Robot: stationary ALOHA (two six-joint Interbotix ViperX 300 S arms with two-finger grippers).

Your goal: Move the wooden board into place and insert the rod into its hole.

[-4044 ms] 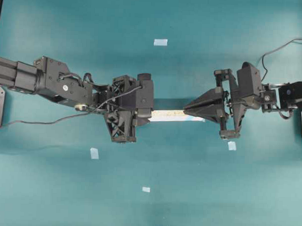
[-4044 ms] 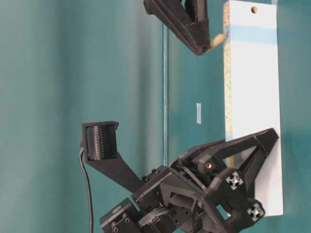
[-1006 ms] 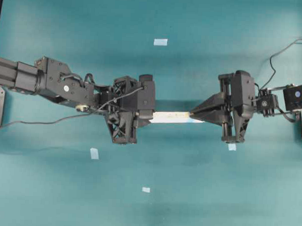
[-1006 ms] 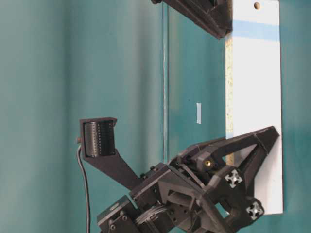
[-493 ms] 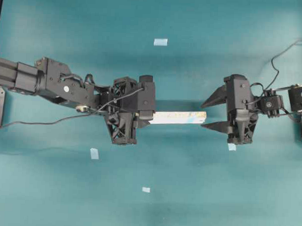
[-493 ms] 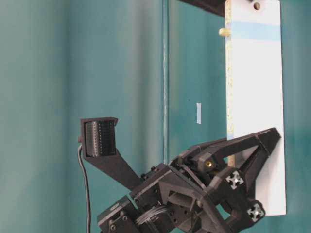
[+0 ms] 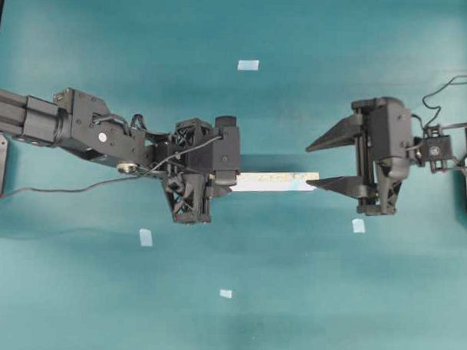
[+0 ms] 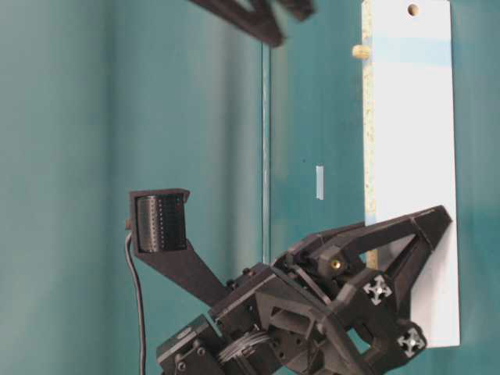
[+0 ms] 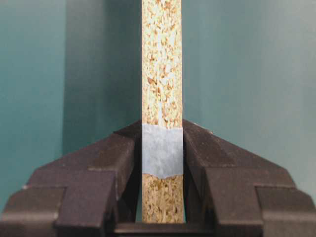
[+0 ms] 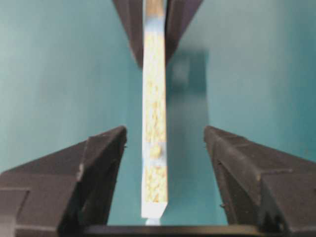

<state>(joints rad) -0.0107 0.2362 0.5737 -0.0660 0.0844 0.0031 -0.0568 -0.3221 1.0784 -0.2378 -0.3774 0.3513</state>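
Observation:
The wooden board (image 7: 275, 179) is held on edge above the teal table, white face (image 8: 410, 156) sideways and speckled edge (image 9: 162, 64) up. My left gripper (image 7: 222, 177) is shut on its left end, the fingers (image 9: 123, 148) clamping both faces at a pale blue patch (image 9: 162, 150). The rod (image 8: 359, 51) sticks out of the board's speckled edge near the other end, by a blue band; it shows as a small bump (image 10: 156, 150) in the right wrist view. My right gripper (image 7: 310, 165) is open just off that end, touching nothing, its fingers (image 10: 106, 148) wide on either side of the board (image 10: 154, 98).
Small pale-blue tape squares lie on the table: one far back (image 7: 248, 66), one front left (image 7: 146, 237), one under the right gripper (image 7: 358, 225), one near the front (image 7: 225, 294). A round hole (image 8: 412, 10) marks the white face's end.
My right gripper has opened, let go of the rod and drawn back to the right. The rod stays in the board's edge. The left gripper and board have held still.

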